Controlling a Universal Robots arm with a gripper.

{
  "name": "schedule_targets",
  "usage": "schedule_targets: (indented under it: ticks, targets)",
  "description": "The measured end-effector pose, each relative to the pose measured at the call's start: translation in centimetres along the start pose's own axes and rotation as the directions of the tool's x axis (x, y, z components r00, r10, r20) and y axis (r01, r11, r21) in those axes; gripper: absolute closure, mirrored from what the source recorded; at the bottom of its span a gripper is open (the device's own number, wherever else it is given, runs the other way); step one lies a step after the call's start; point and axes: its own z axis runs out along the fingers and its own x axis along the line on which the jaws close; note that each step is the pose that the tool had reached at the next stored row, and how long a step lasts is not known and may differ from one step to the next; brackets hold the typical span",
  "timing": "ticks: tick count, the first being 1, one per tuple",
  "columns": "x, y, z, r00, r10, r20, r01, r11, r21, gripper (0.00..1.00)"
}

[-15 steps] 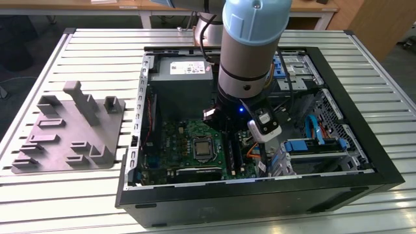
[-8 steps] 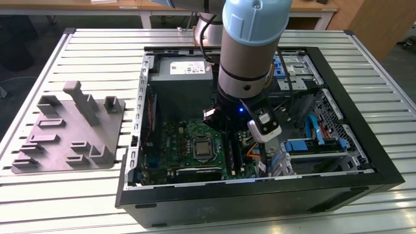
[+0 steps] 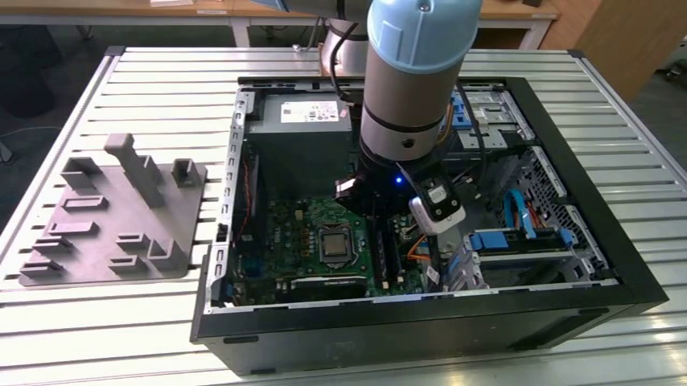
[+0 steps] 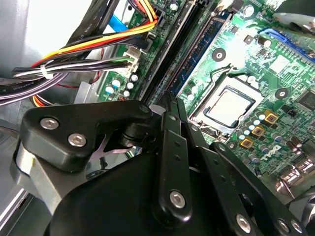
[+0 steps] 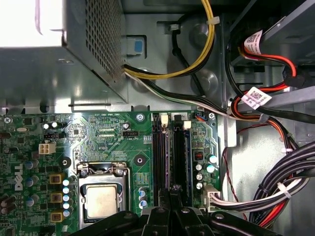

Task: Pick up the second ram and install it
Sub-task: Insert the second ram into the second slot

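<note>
In the exterior view you see the arm [image 3: 413, 80] reaching down into an open computer case [image 3: 429, 330] that lies on the slatted metal worktop [image 3: 129, 322]. Its wrist hangs over the green motherboard [image 3: 290, 241], just beside the processor socket [image 3: 333, 245], on the socket's side toward the exterior view's right. A grey moulded holder [image 3: 108, 217] sits on the worktop well apart from the socket, outside the case toward the exterior view's left.

In the second wrist view you look along the pincer [image 4: 170, 98]. Its black fingers [image 4: 172, 147] are drawn together, with no gap showing between them. The second ram [image 4: 202, 44] stands on edge in a long slot, between the processor socket [image 4: 229, 105] and a bundle of coloured cables [image 4: 88, 54]. The pincer's tip is right at the near end of that stick. You cannot tell whether it presses on the stick or clears it.

In the first wrist view the second ram [image 5: 182, 152] runs straight along its slot, near the processor socket [image 5: 101, 199], with more black slots between the two. The pincer [image 5: 172, 194] points along the row of slots at their near end. A grey metal power supply box [image 5: 59, 49] sits past the far side of the socket, and black and red cables [image 5: 275, 191] lie beyond the ram.
</note>
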Motion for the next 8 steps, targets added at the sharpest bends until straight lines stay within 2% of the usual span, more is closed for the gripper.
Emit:
schedule_targets:
  ticks: [8]
  targets:
    - [0.02, 0.0, 0.07, 0.9999, -0.012, -0.0005, 0.012, 0.9999, -0.0001, 0.89]
